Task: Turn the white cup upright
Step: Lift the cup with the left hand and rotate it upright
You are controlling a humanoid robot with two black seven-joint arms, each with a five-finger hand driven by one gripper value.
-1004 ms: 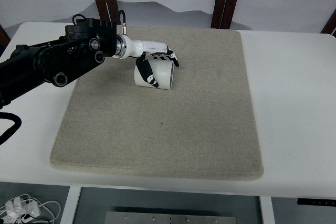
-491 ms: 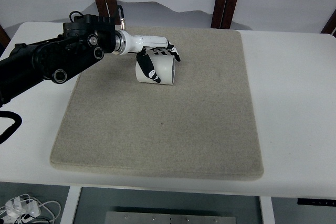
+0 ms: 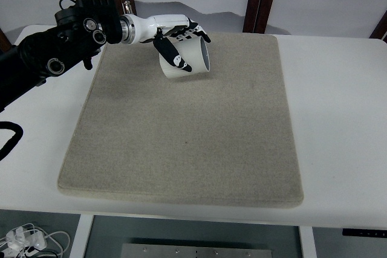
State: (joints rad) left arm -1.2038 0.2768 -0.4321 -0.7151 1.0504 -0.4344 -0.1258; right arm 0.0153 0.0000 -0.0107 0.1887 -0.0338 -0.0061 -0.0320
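Top view. Your left arm (image 3: 54,58) enters from the left edge, black housing angled toward the far-left part of the table (image 3: 338,101), with a white forearm section running right into the left hand (image 3: 176,37). The hand sits over the far-left area of the grey mat (image 3: 181,143). Its fingers (image 3: 195,28) curl over the top of the white cup (image 3: 186,58) and the thumb presses down the near side wall, so the hand is closed around the cup.

The cup is held over the mat's far edge; it is lifted clear of the mat. Its long axis lies tilted, roughly left to right, with the open mouth facing right and slightly toward the camera. The closed base points left, toward the wrist.

The right arm does not show.
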